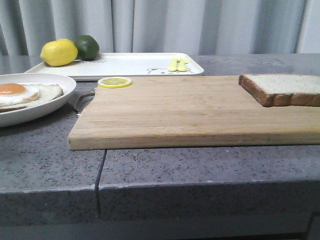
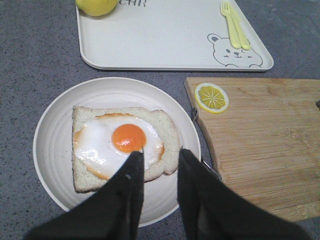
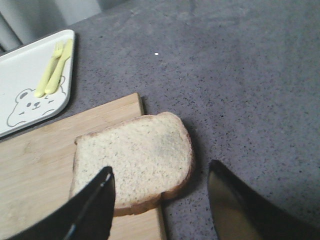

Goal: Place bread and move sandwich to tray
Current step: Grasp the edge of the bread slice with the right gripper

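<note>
We see the cutting board (image 1: 185,111) in the middle of the bench (image 1: 200,170). The bread (image 1: 282,89) lies at the board's far right corner, overhanging its right edge. A lemon slice (image 1: 114,82) sits on the far left corner. Left of the board stands the plate (image 1: 47,102) with the sandwich (image 1: 25,95) on it. Behind both lies the tray (image 1: 130,65), carrying a lemon (image 1: 59,52) and a lime (image 1: 87,47) at its far left and a small fork and knife (image 1: 178,64) at its right.
</note>
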